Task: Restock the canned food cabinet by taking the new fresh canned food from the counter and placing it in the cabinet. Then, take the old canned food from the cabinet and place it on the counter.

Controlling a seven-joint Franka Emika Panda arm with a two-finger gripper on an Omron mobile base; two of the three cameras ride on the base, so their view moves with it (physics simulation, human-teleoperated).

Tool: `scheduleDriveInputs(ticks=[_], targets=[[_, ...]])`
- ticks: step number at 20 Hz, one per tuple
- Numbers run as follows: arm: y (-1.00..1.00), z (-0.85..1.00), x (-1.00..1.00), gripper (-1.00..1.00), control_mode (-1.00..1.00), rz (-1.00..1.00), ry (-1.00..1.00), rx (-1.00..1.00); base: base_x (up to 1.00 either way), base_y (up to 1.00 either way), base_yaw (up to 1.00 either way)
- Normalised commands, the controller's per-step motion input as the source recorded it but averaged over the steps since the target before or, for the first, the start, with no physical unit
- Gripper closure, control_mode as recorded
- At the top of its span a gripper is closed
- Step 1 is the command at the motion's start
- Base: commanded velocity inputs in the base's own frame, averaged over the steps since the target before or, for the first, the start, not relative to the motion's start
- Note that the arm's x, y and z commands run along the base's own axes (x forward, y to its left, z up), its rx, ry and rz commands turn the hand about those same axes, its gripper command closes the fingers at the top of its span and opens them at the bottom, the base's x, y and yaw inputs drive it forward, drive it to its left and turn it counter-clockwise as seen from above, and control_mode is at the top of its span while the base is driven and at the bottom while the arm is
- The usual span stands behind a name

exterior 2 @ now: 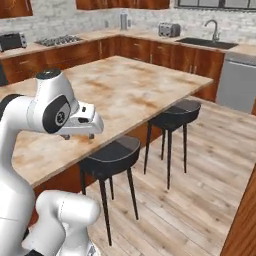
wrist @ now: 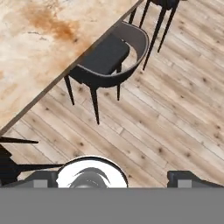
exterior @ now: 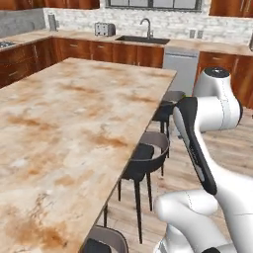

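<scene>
We see our two-finger dark-tipped gripper [wrist: 113, 177] spread wide, holding nothing, above a black curved-back stool [wrist: 107, 59] on plank floor. The pale beige rusty-blotched stone island counter [exterior: 59, 128] lies just beside the stool.

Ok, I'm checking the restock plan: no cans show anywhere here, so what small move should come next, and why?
Probably drive the base onward. The open two-finger gripper hangs beside the pale beige, rust-blotched stone counter, above a black bar stool on the plank floor, with nothing between its jaws.

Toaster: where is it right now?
The toaster stands on the back worktop against the brick wall, just left of the sink in the left base view, far behind the counter.
</scene>
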Motion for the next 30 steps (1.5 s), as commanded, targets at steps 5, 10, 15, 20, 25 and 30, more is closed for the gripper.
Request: scheduleDriveInputs(ticks=[5,10,15,20,25,30], targets=[[0.0,0.0,0.0,-1.0,1.0,0.0,0.0,0.0,-0.04,0.0,0.96],[0.0,0.0,0.0,-1.0,1.0,0.0,0.0,0.0,-0.02,0.0,0.89],[0.0,0.0,0.0,-1.0,1.0,0.0,0.0,0.0,-0.08,0.0,0.88],[0.0,0.0,0.0,-1.0,1.0,0.0,0.0,0.0,-0.11,0.0,0.39],[0.0,0.0,0.0,-1.0,1.0,0.0,0.0,0.0,-0.63,0.26,0.12],[0.0,0.0,0.0,-1.0,1.0,0.0,0.0,0.0,-0.25,0.84,0.28]])
